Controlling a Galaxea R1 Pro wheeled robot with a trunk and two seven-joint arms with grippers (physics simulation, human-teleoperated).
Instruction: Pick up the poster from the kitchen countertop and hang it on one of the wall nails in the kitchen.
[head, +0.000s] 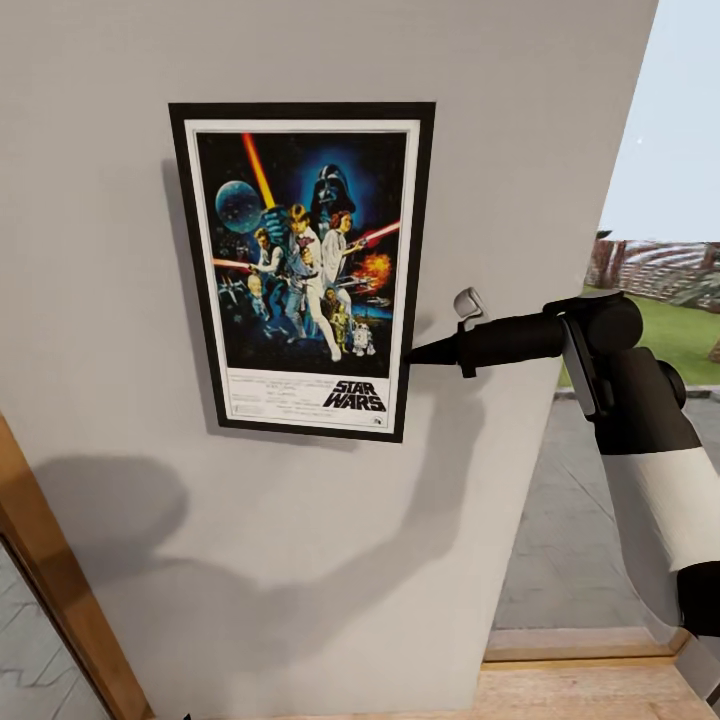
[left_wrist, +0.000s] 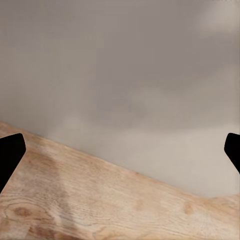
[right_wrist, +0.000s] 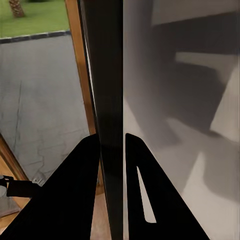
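- The poster (head: 305, 268) was seen held just in front of the light-grey wall (head: 120, 300), upright with a slight tilt, the "STAR WARS" logo at its bottom edge.
- Its right-hand frame edge was pinched low down by the right pincer (head: 412, 354), reaching in sideways from the right on a black-and-white arm (head: 650, 480).
- In the right wrist view the black frame edge (right_wrist: 109, 100) was caught between the two dark fingers (right_wrist: 70, 200), closed tight on it with basically no gap either side.
- The left pincer (left_wrist: 120, 150) was spread wide, one black fingertip at each side of its wrist view, nothing held between them; a wooden floor (left_wrist: 100, 205) and grey wall were faced.
- A wooden door frame (head: 50, 560) was seen at the lower left of the head view, and grass and paving outside past the wall's right edge.
- Whether a nail was behind the poster couldn't be told.
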